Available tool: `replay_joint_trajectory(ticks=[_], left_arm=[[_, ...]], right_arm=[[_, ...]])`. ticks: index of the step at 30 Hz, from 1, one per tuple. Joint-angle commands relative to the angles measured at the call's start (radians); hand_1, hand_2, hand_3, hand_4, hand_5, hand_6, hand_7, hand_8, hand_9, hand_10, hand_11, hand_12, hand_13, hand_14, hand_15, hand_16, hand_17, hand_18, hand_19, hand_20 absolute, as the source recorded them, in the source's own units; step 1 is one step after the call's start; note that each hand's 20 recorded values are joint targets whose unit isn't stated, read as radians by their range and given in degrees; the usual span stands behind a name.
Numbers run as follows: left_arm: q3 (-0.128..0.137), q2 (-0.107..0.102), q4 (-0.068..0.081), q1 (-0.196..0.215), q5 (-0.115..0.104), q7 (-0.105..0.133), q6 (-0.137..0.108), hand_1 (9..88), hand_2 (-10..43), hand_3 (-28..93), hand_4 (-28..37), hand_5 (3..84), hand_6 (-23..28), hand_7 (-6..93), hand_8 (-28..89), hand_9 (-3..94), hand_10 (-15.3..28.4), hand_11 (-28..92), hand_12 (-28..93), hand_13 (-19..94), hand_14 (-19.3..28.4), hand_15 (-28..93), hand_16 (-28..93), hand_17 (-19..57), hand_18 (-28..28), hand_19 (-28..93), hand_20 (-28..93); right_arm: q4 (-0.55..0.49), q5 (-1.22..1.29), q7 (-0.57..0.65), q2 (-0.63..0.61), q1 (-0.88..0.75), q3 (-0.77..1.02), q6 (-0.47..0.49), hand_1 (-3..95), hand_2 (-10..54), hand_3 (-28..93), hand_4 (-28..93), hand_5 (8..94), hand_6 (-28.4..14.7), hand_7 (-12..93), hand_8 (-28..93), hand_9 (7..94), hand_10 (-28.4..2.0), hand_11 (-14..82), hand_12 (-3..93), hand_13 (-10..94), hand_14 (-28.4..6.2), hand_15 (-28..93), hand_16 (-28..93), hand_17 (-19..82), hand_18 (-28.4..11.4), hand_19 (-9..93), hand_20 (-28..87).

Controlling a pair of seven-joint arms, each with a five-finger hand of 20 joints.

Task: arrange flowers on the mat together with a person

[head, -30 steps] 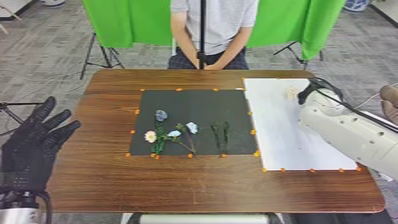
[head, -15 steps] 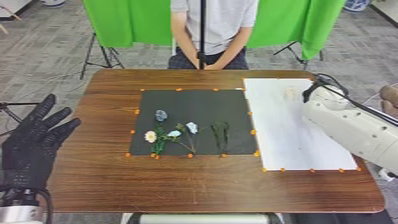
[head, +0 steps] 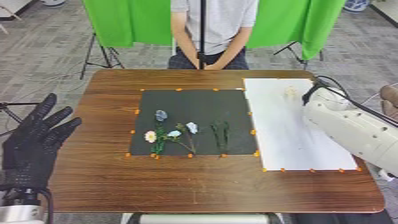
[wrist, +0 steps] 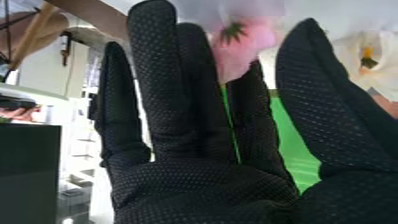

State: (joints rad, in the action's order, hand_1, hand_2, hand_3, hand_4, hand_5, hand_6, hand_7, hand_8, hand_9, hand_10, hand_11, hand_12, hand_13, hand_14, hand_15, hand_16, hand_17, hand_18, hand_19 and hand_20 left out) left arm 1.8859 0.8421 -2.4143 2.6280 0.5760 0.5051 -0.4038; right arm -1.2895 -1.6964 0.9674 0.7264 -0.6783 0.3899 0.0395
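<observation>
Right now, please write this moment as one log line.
left hand: open | right hand: open, near pink flower | dark mat: flowers, stems

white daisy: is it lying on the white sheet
No, the white daisy lies on the dark mat, left of the white sheet.

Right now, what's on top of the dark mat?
The dark mat holds a white flower, a grey-blue flower, two pale blue flowers and, to their right, some green stems. Whatever lies directly beneath the blooms is covered and can't be seen.
</observation>
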Motion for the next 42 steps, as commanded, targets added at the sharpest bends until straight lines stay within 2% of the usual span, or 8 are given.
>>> replay_joint_trajectory(ticks=[1, 4, 7, 9, 14, 24, 34, 42], left_arm=[[-0.006, -0.001, 0.007, 0.012, -0.004, -0.002, -0.009, 20.4, 7.4, 75, -26.9, 30.4, 4.4, 9.7, -8, 30.1, 14.8, 17, 12, 21, 22.5, 45, -6, -9.3, 17.8, 38, 18], [-0.007, 0.001, 0.007, 0.009, -0.003, -0.006, -0.008, 20.4, 7.4, 75, -26.8, 30.4, 4.4, 9.6, -8, 30.1, 14.8, 17, 12, 21, 22.5, 45, -6, -9.3, 17.7, 38, 17], [-0.009, 0.001, 0.008, 0.009, -0.004, -0.003, -0.009, 20.4, 7.4, 75, -26.9, 30.4, 4.4, 9.6, -8, 30.1, 14.8, 17, 12, 21, 22.4, 45, -6, -9.3, 17.8, 38, 17], [-0.007, 0.008, 0.007, 0.004, 0.002, -0.014, -0.007, 20.4, 7.4, 75, -26.9, 30.4, 4.4, 9.6, -8, 30.1, 14.8, 17, 12, 21, 22.5, 45, -6, -9.3, 17.8, 38, 18], [-0.005, 0.011, 0.005, 0.013, 0.001, -0.010, -0.007, 20.5, 7.5, 75, -26.9, 30.4, 4.5, 9.5, -8, 30.1, 14.8, 17, 12, 21, 22.5, 45, -6, -9.3, 17.8, 38, 17], [0.005, 0.010, -0.004, 0.035, 0.002, -0.001, -0.009, 20.5, 7.5, 75, -26.7, 30.4, 4.4, 9.6, -8, 30.1, 14.8, 17, 12, 21, 22.4, 45, -6, -9.3, 17.7, 38, 17], [0.021, 0.046, -0.014, 0.011, 0.044, -0.065, 0.016, 20.6, 7.5, 75, -26.7, 30.4, 4.5, 9.6, -8, 30.1, 14.8, 17, 12, 21, 22.5, 45, -6, -9.3, 17.8, 38, 17], [0.021, 0.063, -0.012, -0.012, 0.061, -0.102, 0.030, 20.5, 7.5, 75, -26.6, 30.5, 4.5, 9.6, -8, 30.1, 14.8, 17, 12, 21, 22.5, 45, -6, -9.3, 17.8, 38, 17]], right_arm=[[-0.006, -0.023, -0.037, 0.012, -0.052, 0.014, 0.017, 54.9, -9.5, 64, -28, 74.7, 4.6, 16, -4, 86.3, -5.3, 5.4, 24.8, 80, -5.4, 35, 24, 31, -15.4, 70, 4], [-0.011, -0.037, -0.043, 0.012, -0.066, 0.013, 0.002, 59.1, -9.5, 62, -28, 79.9, 5.4, 17, -2, 91.3, -4.1, 4.6, 27.1, 84, -2.6, 31, 29, 35, -12.4, 69, 2], [-0.024, -0.041, -0.047, 0.009, -0.086, 0.026, -0.021, 60.7, -9.5, 61, -28, 83.5, 5.5, 18, 0, 93.6, -4.0, 5.9, 28.2, 87, -1.5, 29, 31, 37, -9.5, 68, 1], [-0.033, -0.045, -0.051, 0.007, -0.101, 0.039, -0.045, 60.9, -9.5, 61, -28, 84.0, 5.2, 18, 0, 93.7, -4.3, 6.9, 28.3, 87, -1.5, 29, 31, 37, -8.5, 68, 1], [-0.081, -0.097, -0.050, -0.001, -0.152, 0.092, -0.128, 60.9, -9.5, 62, -28, 85.0, 4.7, 18, 0, 93.7, -4.7, 8.1, 28.3, 88, -0.9, 29, 31, 38, -7.1, 66, 1], [-0.292, -0.233, -0.056, -0.051, -0.196, 0.155, -0.241, 60.8, -9.5, 65, -28, 85.9, 3.3, 18, 1, 93.7, -6.2, 11.8, 29.3, 88, -1.0, 29, 33, 37, -6.9, 66, 2], [-0.465, -0.273, -0.159, -0.009, -0.169, 0.135, -0.260, 60.6, -9.5, 66, -28, 86.1, 3.0, 18, 1, 93.7, -6.4, 12.3, 29.1, 88, -1.1, 30, 33, 37, -7.6, 67, 3], [-0.468, -0.263, -0.192, 0.084, -0.122, 0.043, -0.247, 60.4, -9.5, 67, -28, 86.1, 3.0, 18, 1, 93.7, -6.2, 12.1, 29.3, 88, -1.3, 30, 33, 37, -8.0, 67, 3]])
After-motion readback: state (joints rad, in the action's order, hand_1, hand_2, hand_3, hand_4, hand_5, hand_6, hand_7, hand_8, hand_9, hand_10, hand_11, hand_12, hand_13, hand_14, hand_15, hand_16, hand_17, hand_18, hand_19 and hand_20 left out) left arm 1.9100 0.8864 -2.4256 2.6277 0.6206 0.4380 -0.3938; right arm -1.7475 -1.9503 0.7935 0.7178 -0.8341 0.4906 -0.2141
